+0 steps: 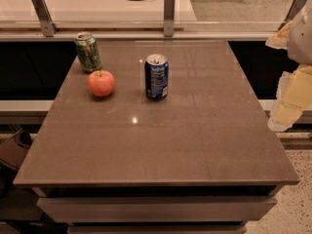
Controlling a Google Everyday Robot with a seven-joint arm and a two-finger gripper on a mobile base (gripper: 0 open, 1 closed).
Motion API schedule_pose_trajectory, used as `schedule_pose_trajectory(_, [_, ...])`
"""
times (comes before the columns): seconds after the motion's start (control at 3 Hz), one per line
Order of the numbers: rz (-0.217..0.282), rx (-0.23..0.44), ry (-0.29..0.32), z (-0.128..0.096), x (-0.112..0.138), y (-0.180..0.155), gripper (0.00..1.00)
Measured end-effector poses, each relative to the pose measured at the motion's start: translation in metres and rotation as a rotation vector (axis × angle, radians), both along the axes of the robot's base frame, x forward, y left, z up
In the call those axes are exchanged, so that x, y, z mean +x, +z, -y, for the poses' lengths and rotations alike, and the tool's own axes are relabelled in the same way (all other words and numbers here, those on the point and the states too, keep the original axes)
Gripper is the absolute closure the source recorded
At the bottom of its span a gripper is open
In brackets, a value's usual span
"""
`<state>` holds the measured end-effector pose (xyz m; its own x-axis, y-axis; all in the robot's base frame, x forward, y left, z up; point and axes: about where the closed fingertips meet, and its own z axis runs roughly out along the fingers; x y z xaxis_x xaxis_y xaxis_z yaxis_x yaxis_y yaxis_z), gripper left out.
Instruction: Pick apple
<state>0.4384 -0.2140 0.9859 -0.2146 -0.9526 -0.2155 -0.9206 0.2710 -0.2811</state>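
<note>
Green can (pixel 87 52) and apple (pixel 101 83) sit left of the blue can (pixel 156 76) on the grey table (pixel 204 145); gripper (pixel 288 106) far right of it, open and empty

Only part of the robot shows, out past the right edge of the desk (pixel 195 130), nearer its far right corner. The arm (pixel 303 35) is a rounded, pale grey-white shell with a yellowish, orange-tinged lip on the side facing the desk. Below it the tool (pixel 287 106) is made of blocky cream-yellow segments stacked one under another, with whiter rims along their edges, narrowing to a pale tip beside the desk's right edge.
</note>
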Motion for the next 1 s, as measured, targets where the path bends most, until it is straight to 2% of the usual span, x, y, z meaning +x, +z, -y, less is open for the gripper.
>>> schedule_pose_trajectory(0.33, [0.0, 0.0, 0.0, 0.0, 0.0, 0.0, 0.0])
schedule_pose_trajectory(0.67, [0.039, 0.052, -0.003, -0.014, 0.006, 0.002, 0.0])
schedule_pose_trajectory(1.0, [0.083, 0.142, -0.034, -0.041, 0.015, -0.007, 0.0])
